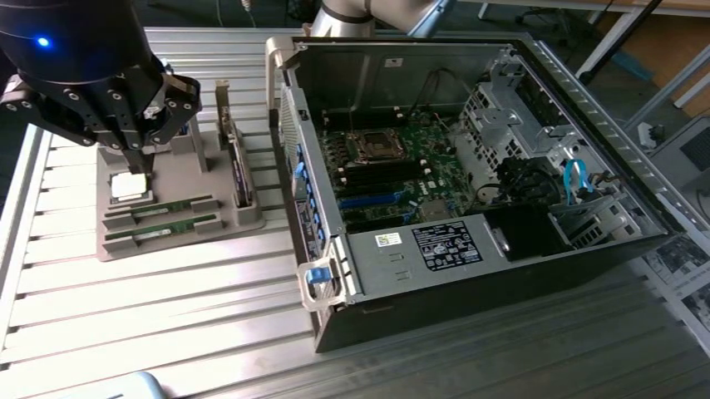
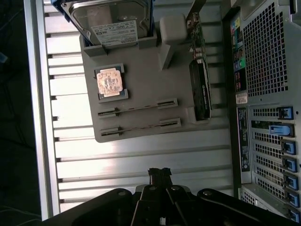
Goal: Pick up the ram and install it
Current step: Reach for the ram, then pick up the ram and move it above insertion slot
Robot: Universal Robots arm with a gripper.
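Two green ram sticks stand on edge in slots of a grey holder (image 1: 239,223), one (image 1: 172,208) behind the other (image 1: 175,229). In the wrist view they appear as thin lines, one (image 2: 138,108) beside the other (image 2: 139,127). My black gripper (image 1: 135,165) hangs above the holder, near its edge by the sticks, apart from them. Its fingertips (image 2: 160,172) are pressed together, shut, with nothing between them. The open computer case (image 1: 488,274) lies at the exterior view's right, its motherboard (image 1: 433,145) and memory slots (image 1: 383,176) exposed.
A hard drive (image 2: 113,23) with a white label stands in the holder, and a black card (image 2: 200,89) sits along its side. The case's rear panel (image 2: 268,70) with blue clips borders the holder. All rests on a ribbed metal table (image 1: 166,307).
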